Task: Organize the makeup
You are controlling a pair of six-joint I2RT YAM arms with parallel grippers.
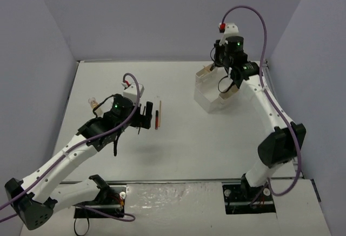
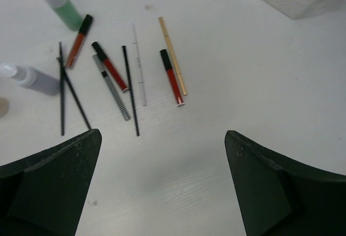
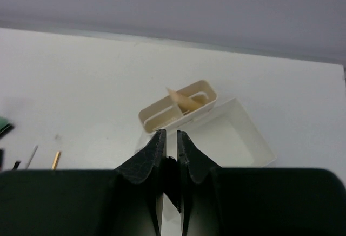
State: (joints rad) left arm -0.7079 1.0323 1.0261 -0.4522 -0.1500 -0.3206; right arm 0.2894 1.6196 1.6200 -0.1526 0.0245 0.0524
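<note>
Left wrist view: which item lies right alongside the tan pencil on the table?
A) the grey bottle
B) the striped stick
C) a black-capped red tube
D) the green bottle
C: the black-capped red tube lies close beside the tan pencil, nearly parallel to its lower half; everything else lies farther left.

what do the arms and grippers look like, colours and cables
The left arm and right arm both have white links with chunky black joints. A purple cable runs along each, and a green light glows near each wrist. The left gripper and right gripper have matte black, wedge-shaped fingers.
</note>
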